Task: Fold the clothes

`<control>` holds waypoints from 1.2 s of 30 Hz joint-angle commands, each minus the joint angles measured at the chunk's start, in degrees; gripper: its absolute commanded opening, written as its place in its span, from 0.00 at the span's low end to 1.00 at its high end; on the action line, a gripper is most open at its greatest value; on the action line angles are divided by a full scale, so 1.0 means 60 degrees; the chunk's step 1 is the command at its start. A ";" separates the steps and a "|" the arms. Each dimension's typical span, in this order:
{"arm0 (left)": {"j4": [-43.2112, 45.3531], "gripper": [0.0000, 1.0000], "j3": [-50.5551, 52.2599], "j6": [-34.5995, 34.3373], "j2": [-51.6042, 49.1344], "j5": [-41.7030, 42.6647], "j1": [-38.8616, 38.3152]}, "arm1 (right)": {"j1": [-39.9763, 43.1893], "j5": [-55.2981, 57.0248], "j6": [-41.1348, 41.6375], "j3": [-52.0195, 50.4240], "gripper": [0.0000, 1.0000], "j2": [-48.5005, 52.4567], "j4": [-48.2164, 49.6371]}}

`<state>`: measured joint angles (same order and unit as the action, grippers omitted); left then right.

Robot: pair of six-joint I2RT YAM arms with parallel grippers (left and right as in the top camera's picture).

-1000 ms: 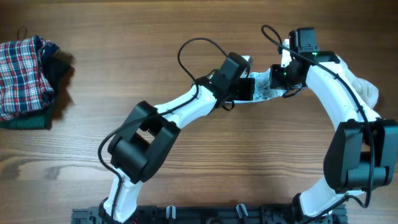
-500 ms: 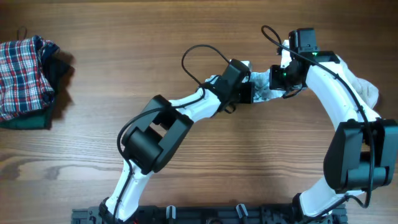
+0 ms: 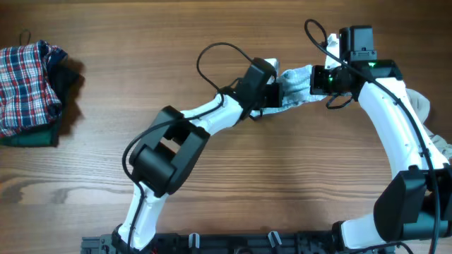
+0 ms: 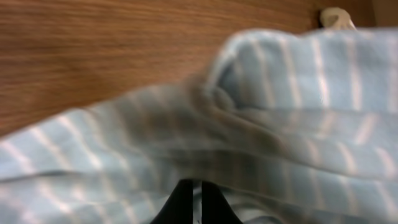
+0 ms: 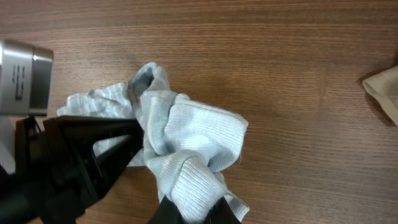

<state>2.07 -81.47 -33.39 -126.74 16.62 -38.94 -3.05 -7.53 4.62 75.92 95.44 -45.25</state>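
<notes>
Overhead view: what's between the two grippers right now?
The light blue striped garment spans the gap, pinched by the left gripper and the right gripper. It shows in the overhead and right wrist views.

1 overhead, 2 wrist views (close) sharing cloth (image 5: 186,140).

Bare tabletop (image 3: 113,85) at centre-left, plaid pile (image 3: 28,77) far left, striped garment (image 3: 296,81) upper centre, pale cloth (image 3: 421,104) far right

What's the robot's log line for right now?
left gripper: shut on striped cloth | right gripper: shut on striped cloth | cloth: bunched between both | plaid pile: far left, untouched
</notes>
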 commanded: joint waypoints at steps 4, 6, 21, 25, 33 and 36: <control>-0.0047 0.11 0.0015 -0.0084 0.0324 0.0120 0.0273 | -0.0193 -0.0262 -0.0295 0.0240 0.04 -0.0193 -0.0022; 0.0007 0.11 0.0015 -0.0084 0.0339 0.0448 0.0270 | -0.0368 -0.0259 -0.0342 0.0237 0.04 -0.0193 0.0036; 0.0557 0.09 0.0015 -0.0069 0.0335 0.1089 0.0244 | -0.0590 -0.0233 -0.0273 0.0018 0.04 0.0331 0.0357; 0.0845 0.04 0.0015 -0.0036 0.0171 0.0892 0.0204 | -0.0590 -0.0229 -0.0273 0.0018 0.04 0.0331 0.0350; 0.1060 0.04 0.0015 0.0025 -0.0058 -0.0171 -0.0244 | -0.0590 -0.0226 -0.0277 0.0018 0.04 0.0331 0.0321; 0.1173 0.04 0.0015 0.0022 -0.0288 -0.0259 -0.0299 | -0.0590 -0.0229 -0.0273 0.0018 0.04 0.0331 0.0317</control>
<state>8.43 -81.47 -33.74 -126.76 17.10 -40.29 -6.42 -7.92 3.31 75.90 96.60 -43.48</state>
